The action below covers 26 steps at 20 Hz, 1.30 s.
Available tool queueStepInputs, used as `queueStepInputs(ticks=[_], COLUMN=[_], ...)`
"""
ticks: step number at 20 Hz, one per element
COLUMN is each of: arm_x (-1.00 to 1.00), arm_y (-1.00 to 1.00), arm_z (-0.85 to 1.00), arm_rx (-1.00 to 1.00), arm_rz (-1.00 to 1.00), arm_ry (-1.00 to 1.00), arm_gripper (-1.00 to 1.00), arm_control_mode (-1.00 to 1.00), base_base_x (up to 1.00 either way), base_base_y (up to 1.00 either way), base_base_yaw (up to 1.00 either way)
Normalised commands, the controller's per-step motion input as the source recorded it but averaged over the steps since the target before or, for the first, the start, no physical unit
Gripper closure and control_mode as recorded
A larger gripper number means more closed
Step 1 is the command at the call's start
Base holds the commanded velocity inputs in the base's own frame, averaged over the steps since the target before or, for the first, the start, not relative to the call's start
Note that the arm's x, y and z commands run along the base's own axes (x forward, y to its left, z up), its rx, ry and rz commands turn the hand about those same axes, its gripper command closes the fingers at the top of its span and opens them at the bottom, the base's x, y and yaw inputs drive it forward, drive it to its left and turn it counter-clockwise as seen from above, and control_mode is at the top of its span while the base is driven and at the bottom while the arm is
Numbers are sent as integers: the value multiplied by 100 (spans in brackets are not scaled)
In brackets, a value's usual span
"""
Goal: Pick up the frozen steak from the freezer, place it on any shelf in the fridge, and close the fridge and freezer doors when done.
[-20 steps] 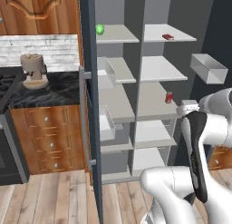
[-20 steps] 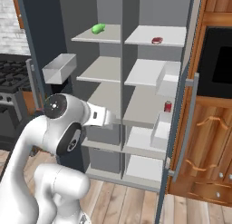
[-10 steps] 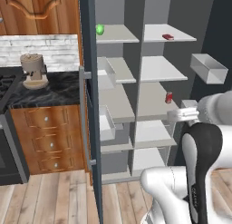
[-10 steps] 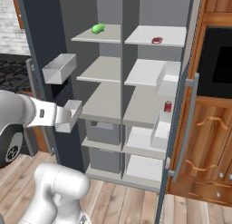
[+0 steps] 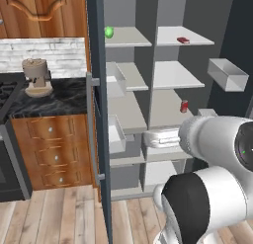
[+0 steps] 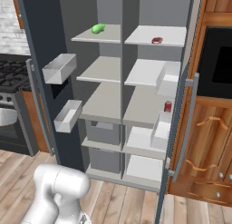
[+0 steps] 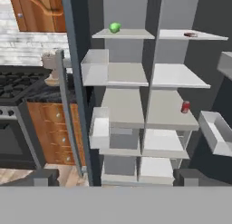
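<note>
The steak (image 5: 183, 40) lies flat on the top right shelf (image 5: 184, 36) of the open side-by-side unit, near that shelf's front edge and well apart from the gripper (image 7: 116, 177). Across the central divider, a round green item (image 5: 108, 31) sits on the top left shelf, toward its left edge. Two shelves below the steak, a red can (image 5: 184, 106) stands upright near the right edge of its shelf. Both doors (image 6: 41, 73) stand swung wide, clear bins (image 6: 60, 68) hanging on their inner faces. The gripper is drawn back in front of the unit, low and facing the shelves; its two dark fingertips (image 7: 41, 177) stand well apart at the bottom of the hand view with nothing between them. Left of the unit, a coffee machine (image 5: 36, 77) stands on the dark worktop (image 5: 54, 100) above wooden drawers, beside a black stove (image 7: 16, 85).
</note>
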Motion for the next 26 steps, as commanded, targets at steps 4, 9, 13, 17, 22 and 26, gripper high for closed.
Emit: queueStepInputs(ticks=[4,9,13,17,22,26], arm_x=[8,68,100,90,67,92], arm_y=[100,100,100,86,20,13], arm_z=[-18,-28,-39,-31,-52,-59], arm_rx=[0,0,-11,-11,-3,-1], arm_rz=[-13,-26,-42,-39,-13,0], arm_ry=[-22,-18,-13,-11,-2,1], arm_gripper=[-100,-100,-100,-100,-100,-100], arm_control_mode=[-100,-100,-100,-100,-100,-100], base_base_x=[0,0,0,0,0,0], base_base_y=[0,0,0,0,0,0], base_base_yaw=[0,0,0,0,0,0])
